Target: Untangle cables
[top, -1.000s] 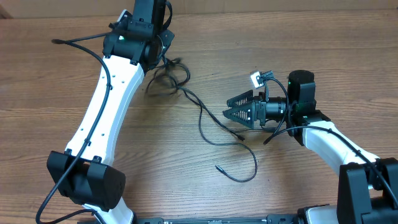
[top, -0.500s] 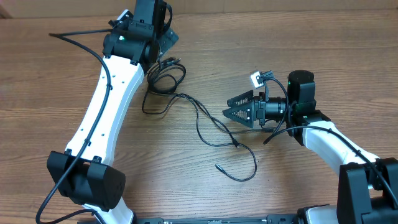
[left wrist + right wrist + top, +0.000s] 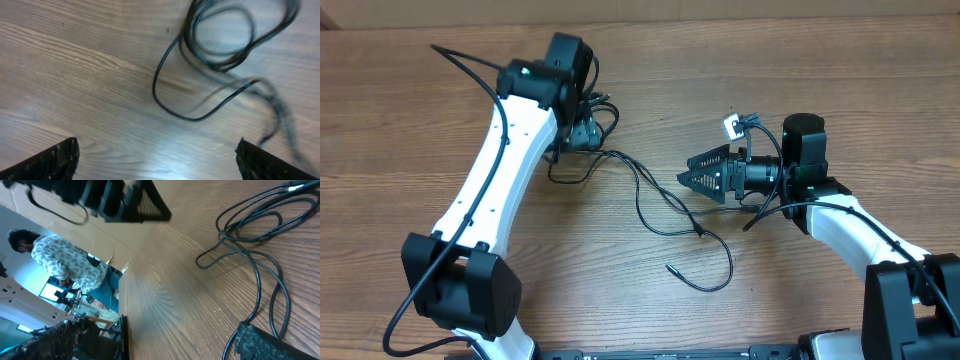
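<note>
Sprawling cables (image 3: 639, 200) lie well inside table (image 3: 410, 130) edges.

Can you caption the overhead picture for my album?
Left gripper open above the coiled cables; right gripper open beside them, on a wooden table.

white arm links (image 3: 490, 180), blk joints (image 3: 460, 292), thin blk wiring (image 3: 465, 60), green status LEDs (image 3: 785, 131), blk textured fingers (image 3: 50, 162)

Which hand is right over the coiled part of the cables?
The left hand, above the coil of the cables; the right hand sits off beside a loose strand.
</note>
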